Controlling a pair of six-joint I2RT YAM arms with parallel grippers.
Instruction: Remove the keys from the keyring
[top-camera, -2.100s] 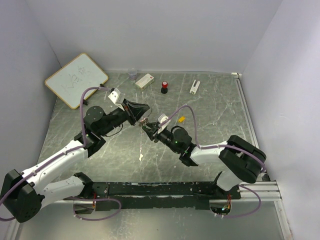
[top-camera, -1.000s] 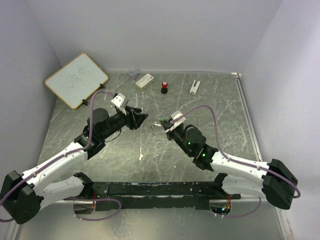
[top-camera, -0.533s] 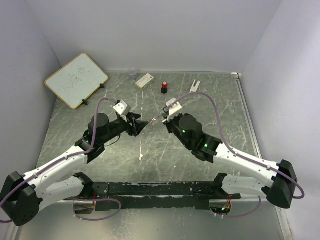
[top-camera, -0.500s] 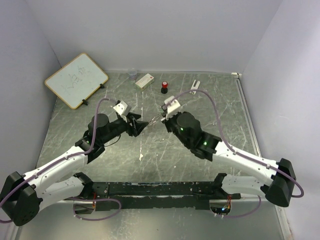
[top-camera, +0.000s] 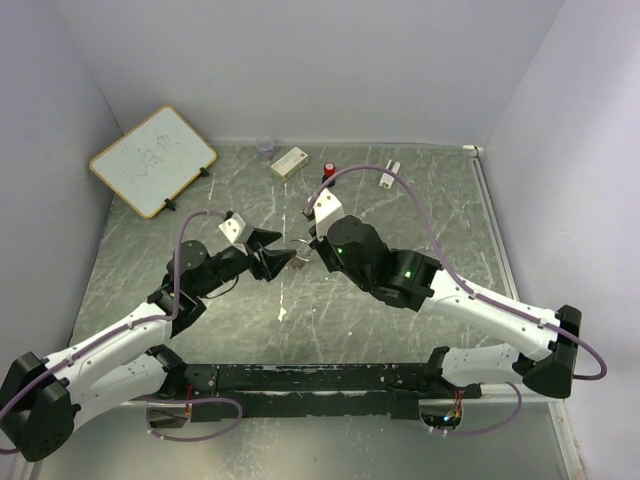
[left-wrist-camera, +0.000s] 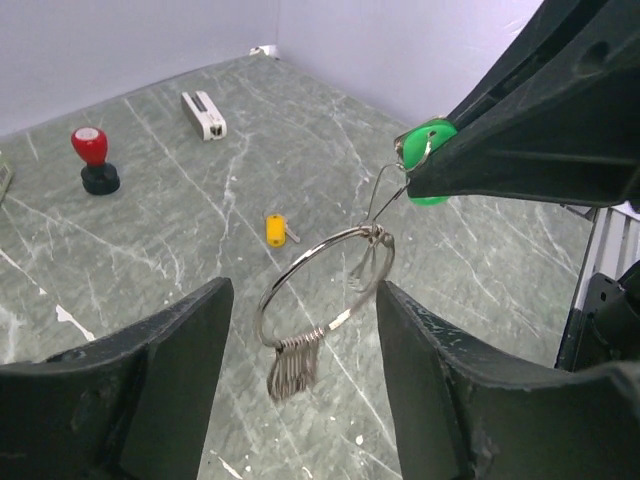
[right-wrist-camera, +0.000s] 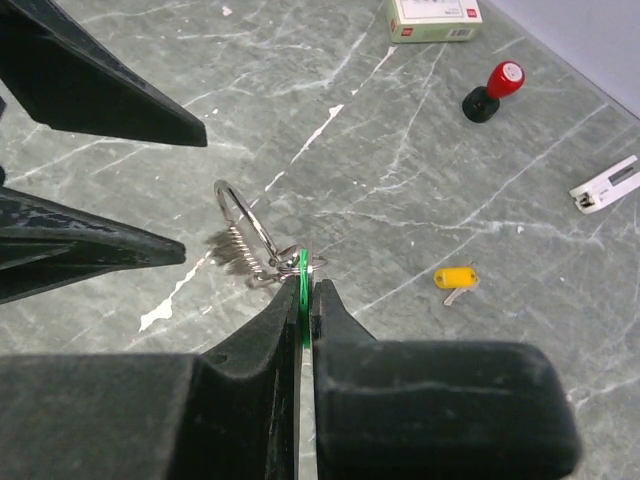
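Green key (left-wrist-camera: 430, 150) being clamped by right gripper (right-wrist-camera: 306, 298) | ring (left-wrist-camera: 325, 290) being dangled from it | left gripper (top-camera: 280, 262) being held wide

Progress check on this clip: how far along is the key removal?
Done: the yellow key lies loose on the table. In hand: the right gripper pinches the green key, keyring dangling from it just beyond the fingertips of the open left gripper. Left: freeing the green key.
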